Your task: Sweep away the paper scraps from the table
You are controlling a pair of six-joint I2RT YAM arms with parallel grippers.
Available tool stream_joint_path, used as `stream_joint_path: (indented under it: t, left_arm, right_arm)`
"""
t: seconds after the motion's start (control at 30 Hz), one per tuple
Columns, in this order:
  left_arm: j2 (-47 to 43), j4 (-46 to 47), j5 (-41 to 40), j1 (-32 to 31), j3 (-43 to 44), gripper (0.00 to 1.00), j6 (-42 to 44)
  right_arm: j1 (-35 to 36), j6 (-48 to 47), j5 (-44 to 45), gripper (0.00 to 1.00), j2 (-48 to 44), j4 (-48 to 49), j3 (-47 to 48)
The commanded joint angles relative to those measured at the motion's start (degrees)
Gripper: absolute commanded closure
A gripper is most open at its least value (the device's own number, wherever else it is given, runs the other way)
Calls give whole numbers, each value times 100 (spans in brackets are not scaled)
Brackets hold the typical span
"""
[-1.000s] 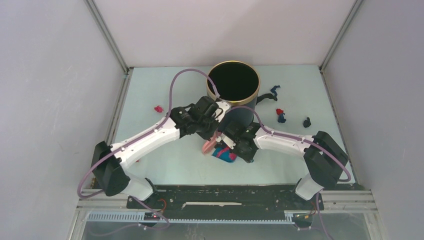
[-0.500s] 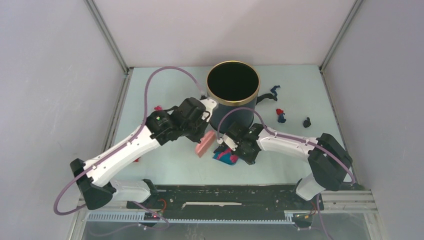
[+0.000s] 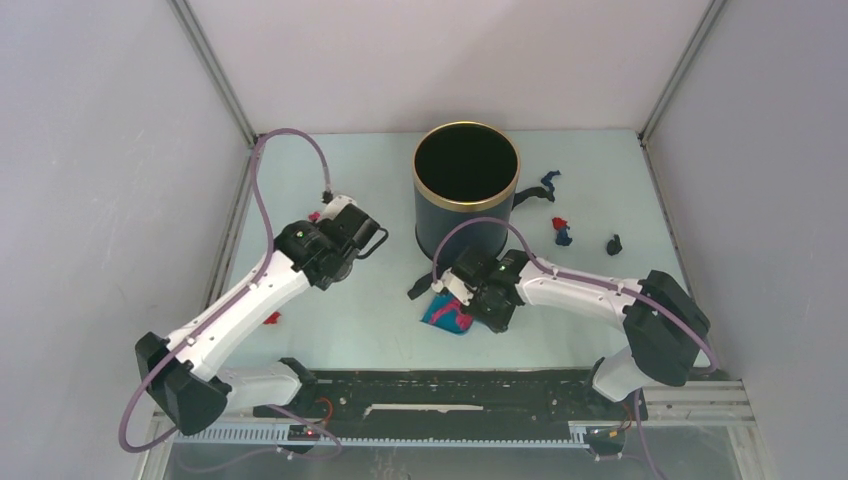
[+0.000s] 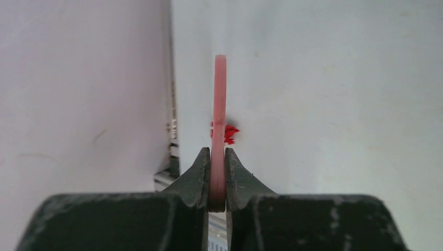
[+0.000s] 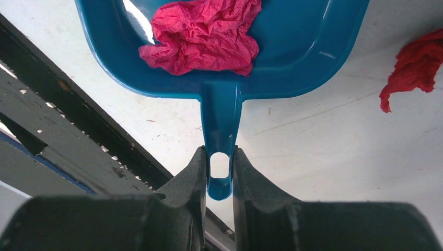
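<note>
your left end effector (image 4: 218, 157) is pinched narrow on the thin edge of the pink hand brush (image 4: 219, 99), which runs straight up the middle of the left wrist view. a red scrap (image 4: 230, 133) lies on the bench (image 4: 334, 78) just past the fingertips. it peeks out from behind the right side of the brush, near the grey wall (image 4: 78, 78) on the left of that frame. in the top view a lower-left red scrap (image 3: 271, 318) lies beside the left arm.

your right end effector (image 5: 219, 157) is clamped on the handle of the blue dustpan (image 5: 303, 57), one finger on each side of the handle's hanging hole. you cannot tell whether the pan touches the bench. a loose red scrap (image 5: 415, 68) lies on the bench outside the pan, at the right edge of the right wrist view.

the dustpan holds one crumpled magenta paper (image 5: 203, 34) against its back wall. the black bin (image 3: 466, 215) with a gold rim stands upright at upper centre of the top view. its inside is too dark to read.

right of the bin lie black and dark blue scraps (image 3: 535, 190) close to its side, then red and blue scraps (image 3: 561, 231), then a black scrap (image 3: 613, 244). all three groups are well apart from both end effectors. every scrap is small and crumpled.
</note>
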Motion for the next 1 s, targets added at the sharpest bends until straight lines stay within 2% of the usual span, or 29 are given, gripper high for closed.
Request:
stream_joint_path:
  t: [0.0,0.23,0.4,0.53,0.77,0.97]
  left_arm:
    - [-112,-35,-1478,274,-248,100,-368]
    - [600,465,-1589,1480,-590,100,-232]
    - [1000,1320,-225,2109,-981,100,132]
    - [1331,1374,304,2115,-1084,100,201]
    - [1041,2039,2909,1852,-1236,100,162]
    - [1101,2306,3750,1202,-778,100,-118]
  right_arm:
    - [116,-94,-115,100,-90,26,13]
    - [163,-99,-164,100,-71,14,12]
    - [172,-98,-173,100,-85,1,13]
    - [195,-106,-177,100,-105,-11,6]
    - [185,-137,-99,100,-147,60,-114]
    - [176,-143,-32,100,-114,56,-111]
